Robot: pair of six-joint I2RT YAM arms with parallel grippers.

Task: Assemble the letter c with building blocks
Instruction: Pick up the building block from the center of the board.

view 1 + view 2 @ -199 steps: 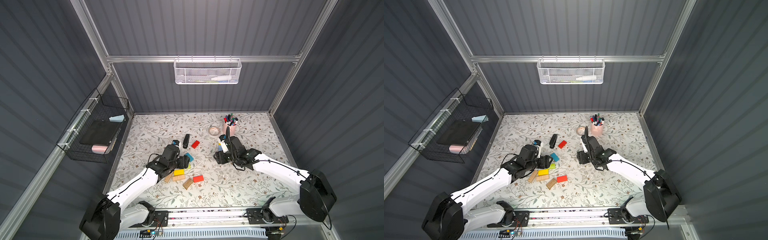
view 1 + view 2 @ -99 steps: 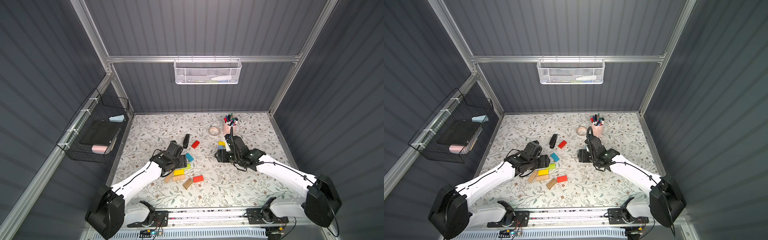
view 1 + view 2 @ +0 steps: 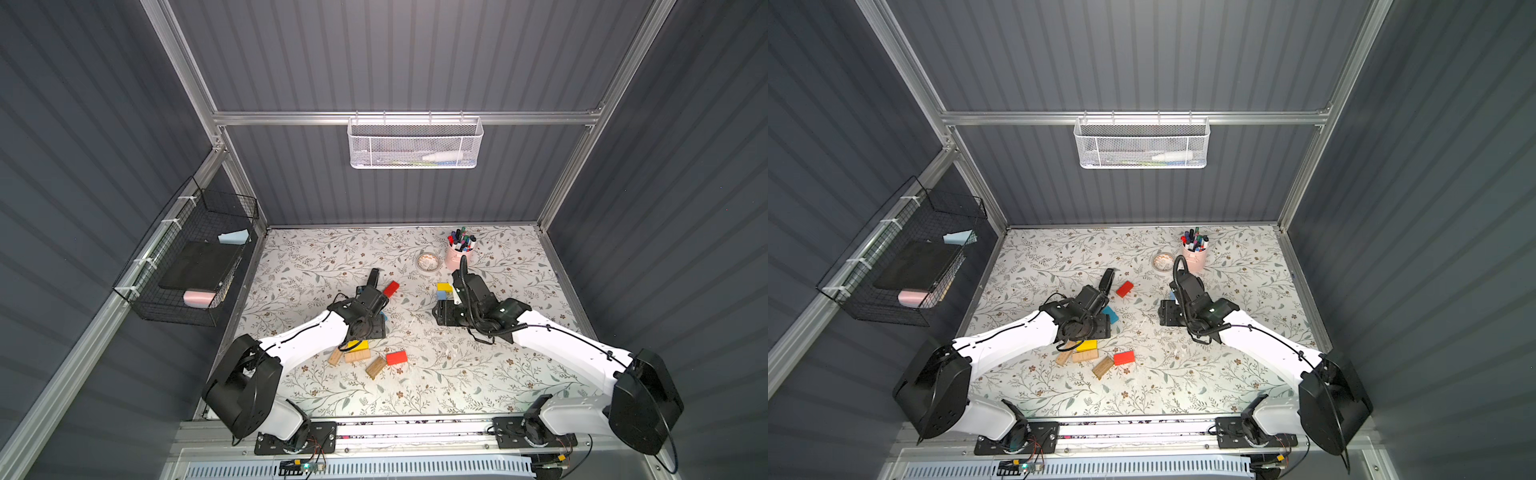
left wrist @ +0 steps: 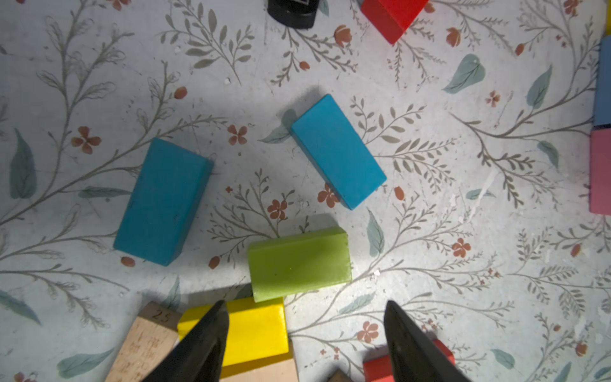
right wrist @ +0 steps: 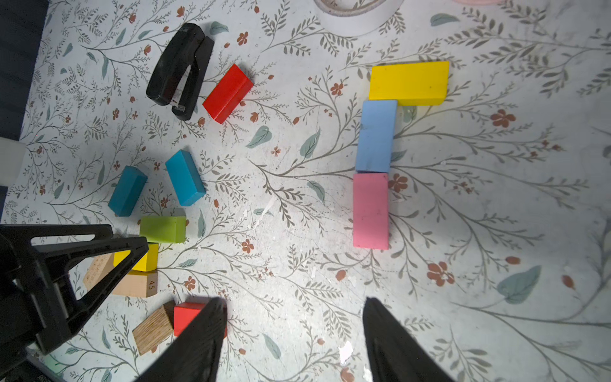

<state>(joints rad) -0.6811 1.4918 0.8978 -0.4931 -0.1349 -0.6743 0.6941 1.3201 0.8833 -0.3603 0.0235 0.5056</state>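
Observation:
A yellow block [image 5: 409,83], a light blue block [image 5: 377,135] and a pink block [image 5: 370,210] lie joined end to end in a bent line. Loose blocks lie apart to the left: two teal ones [image 4: 337,150] [image 4: 162,201], a lime green one [image 4: 299,263], a yellow one [image 4: 254,327] beside plain wood ones [image 5: 134,284], and two red ones [image 5: 227,93] [image 3: 396,357]. My left gripper [image 4: 305,304] hovers open over the loose pile, beside the green block. My right gripper [image 5: 293,301] hangs open over bare table below the pink block. Neither holds anything.
A black stapler [image 5: 180,69] lies next to the far red block. A tape roll [image 3: 428,262] and a pink cup of pens [image 3: 457,253] stand behind the right arm. Wire baskets hang on the left wall [image 3: 187,257] and the back wall [image 3: 415,143].
My left gripper has come down a little over the loose blocks. The right gripper moved slightly right and then stayed put. No block has moved.

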